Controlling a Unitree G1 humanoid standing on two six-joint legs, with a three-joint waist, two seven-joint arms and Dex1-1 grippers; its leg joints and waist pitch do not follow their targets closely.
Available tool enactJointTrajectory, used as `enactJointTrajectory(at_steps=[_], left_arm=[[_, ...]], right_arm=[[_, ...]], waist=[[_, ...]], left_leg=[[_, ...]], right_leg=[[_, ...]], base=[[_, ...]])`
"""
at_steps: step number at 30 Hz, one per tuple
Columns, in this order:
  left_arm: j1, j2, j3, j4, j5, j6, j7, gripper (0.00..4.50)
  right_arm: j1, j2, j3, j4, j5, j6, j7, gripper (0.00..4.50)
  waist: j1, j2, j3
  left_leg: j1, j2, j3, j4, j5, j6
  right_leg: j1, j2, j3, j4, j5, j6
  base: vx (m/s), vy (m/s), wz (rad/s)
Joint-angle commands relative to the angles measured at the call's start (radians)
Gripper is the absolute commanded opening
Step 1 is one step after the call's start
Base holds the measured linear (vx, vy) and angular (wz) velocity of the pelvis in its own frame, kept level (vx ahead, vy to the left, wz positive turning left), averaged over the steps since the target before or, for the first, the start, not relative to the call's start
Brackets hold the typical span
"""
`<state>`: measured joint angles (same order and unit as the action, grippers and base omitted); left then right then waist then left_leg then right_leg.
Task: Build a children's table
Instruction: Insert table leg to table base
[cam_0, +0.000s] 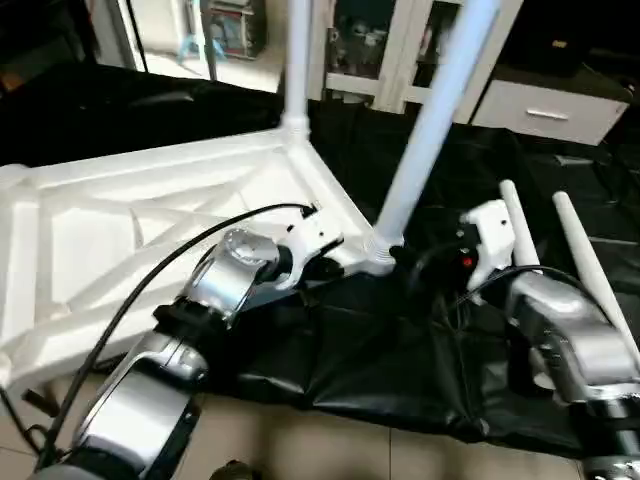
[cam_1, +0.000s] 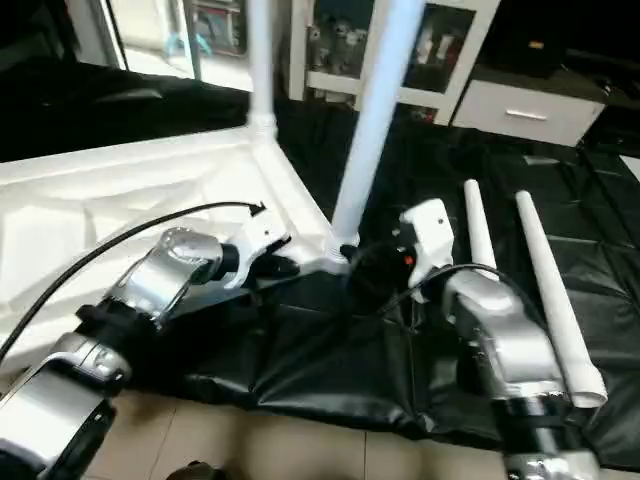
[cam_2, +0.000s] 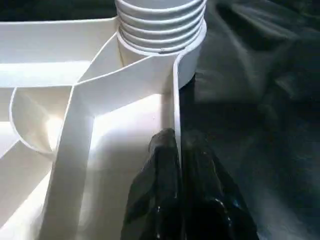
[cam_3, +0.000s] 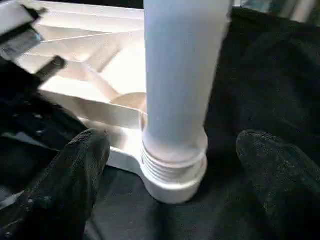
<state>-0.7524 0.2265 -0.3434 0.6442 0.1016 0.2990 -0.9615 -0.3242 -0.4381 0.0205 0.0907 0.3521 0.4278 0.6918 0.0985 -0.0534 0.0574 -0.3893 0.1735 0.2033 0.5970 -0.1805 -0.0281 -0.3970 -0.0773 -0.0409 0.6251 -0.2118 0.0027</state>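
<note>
Table top (cam_0: 150, 220), white X-ribbed plastic

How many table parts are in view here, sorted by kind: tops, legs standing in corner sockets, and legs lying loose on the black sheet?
Table top: 1
Legs standing in corner sockets: 2, the near one and the far one
Legs lying loose on the black sheet: 2, one beside the other
Total: 5 parts

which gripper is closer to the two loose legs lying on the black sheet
Right. The right gripper sits open at the standing leg, just beside the loose legs. The left gripper pinches the tabletop rim, farther away.
</note>
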Motion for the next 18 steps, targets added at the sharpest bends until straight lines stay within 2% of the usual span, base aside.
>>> enactJointTrajectory(at_steps=[1,2,3,4,6,7,9,10,11,12,18], left_arm=[[0.004,-0.007,-0.026,-0.054,-0.027,-0.009,-0.043,0.0],[0.012,0.0,-0.03,-0.069,-0.03,-0.007,-0.058,0.0],[0.023,0.008,-0.034,-0.089,-0.031,-0.008,-0.076,0.0],[0.03,0.014,-0.037,-0.102,-0.032,-0.007,-0.088,0.0],[0.041,0.023,-0.041,-0.12,-0.034,-0.007,-0.107,0.0],[0.058,0.037,-0.048,-0.154,-0.036,-0.002,-0.137,0.0],[0.074,0.051,-0.056,-0.185,-0.044,0.002,-0.166,0.0],[0.081,0.055,-0.058,-0.198,-0.05,0.003,-0.178,0.0],[0.085,0.057,-0.058,-0.207,-0.055,0.008,-0.185,0.0],[0.093,0.065,-0.063,-0.225,-0.059,0.001,-0.2,0.0],[0.122,0.096,-0.082,-0.281,-0.072,0.008,-0.261,0.0]], right_arm=[[-0.002,-0.026,0.007,-0.016,0.016,0.003,0.055,4.45],[-0.004,-0.038,0.013,-0.016,0.019,0.005,0.077,4.45],[-0.006,-0.054,0.019,-0.016,0.02,0.0,0.106,4.45],[-0.008,-0.065,0.024,-0.017,0.021,0.001,0.125,4.45],[-0.012,-0.085,0.033,-0.018,0.023,0.011,0.155,4.45],[-0.016,-0.111,0.044,-0.016,0.014,0.016,0.193,4.45],[-0.021,-0.13,0.052,-0.009,0.004,0.01,0.22,4.45],[-0.023,-0.138,0.055,-0.007,0.004,0.011,0.234,4.45],[-0.024,-0.143,0.056,-0.007,0.004,0.012,0.243,4.45],[-0.025,-0.151,0.06,-0.007,0.007,0.017,0.259,4.45],[-0.034,-0.171,0.073,0.012,-0.003,0.003,0.299,4.45]], waist=[[0.002,0.0,-0.069],[0.002,0.0,-0.068],[0.003,-0.004,-0.067],[0.005,-0.002,-0.067],[0.005,-0.002,-0.066],[0.006,-0.004,-0.067],[0.009,-0.002,-0.067],[0.01,-0.007,-0.067],[0.011,-0.005,-0.067],[0.011,-0.008,-0.067],[0.015,-0.008,-0.068]], left_leg=[[0.033,0.068,-0.027,-0.061,-0.1,0.075],[0.032,0.068,-0.027,-0.062,-0.104,0.071],[0.033,0.069,-0.027,-0.063,-0.115,0.065],[0.032,0.07,-0.028,-0.063,-0.119,0.059],[0.034,0.068,-0.027,-0.063,-0.125,0.056],[0.033,0.069,-0.028,-0.063,-0.124,0.055],[0.032,0.07,-0.028,-0.063,-0.111,0.056],[0.031,0.069,-0.027,-0.062,-0.106,0.059],[0.032,0.069,-0.027,-0.061,-0.105,0.061],[0.032,0.068,-0.026,-0.061,-0.104,0.063],[0.033,0.068,-0.026,-0.059,-0.085,0.068]], right_leg=[[0.05,-0.08,0.043,-0.058,0.072,-0.29],[0.049,-0.08,0.043,-0.059,0.061,-0.287],[0.049,-0.08,0.042,-0.06,0.042,-0.284],[0.049,-0.081,0.042,-0.059,0.029,-0.28],[0.046,-0.08,0.043,-0.062,0.015,-0.274],[0.048,-0.081,0.042,-0.061,0.009,-0.271],[0.048,-0.082,0.043,-0.06,0.013,-0.267],[0.047,-0.081,0.042,-0.059,0.015,-0.266],[0.045,-0.081,0.042,-0.059,0.01,-0.266],[0.045,-0.08,0.042,-0.059,0.008,-0.266],[0.043,-0.079,0.042,-0.055,0.014,-0.267]], base=[[0.0,0.0,0.0],[0.0,0.0,0.0],[0.0,0.0,0.0],[0.0,0.0,0.0],[0.0,0.0,0.0],[0.0,0.0,0.0],[0.0,0.0,0.0],[0.0,0.0,0.0],[0.0,0.0,0.0],[0.0,0.0,0.0],[0.0,0.0,0.0]])
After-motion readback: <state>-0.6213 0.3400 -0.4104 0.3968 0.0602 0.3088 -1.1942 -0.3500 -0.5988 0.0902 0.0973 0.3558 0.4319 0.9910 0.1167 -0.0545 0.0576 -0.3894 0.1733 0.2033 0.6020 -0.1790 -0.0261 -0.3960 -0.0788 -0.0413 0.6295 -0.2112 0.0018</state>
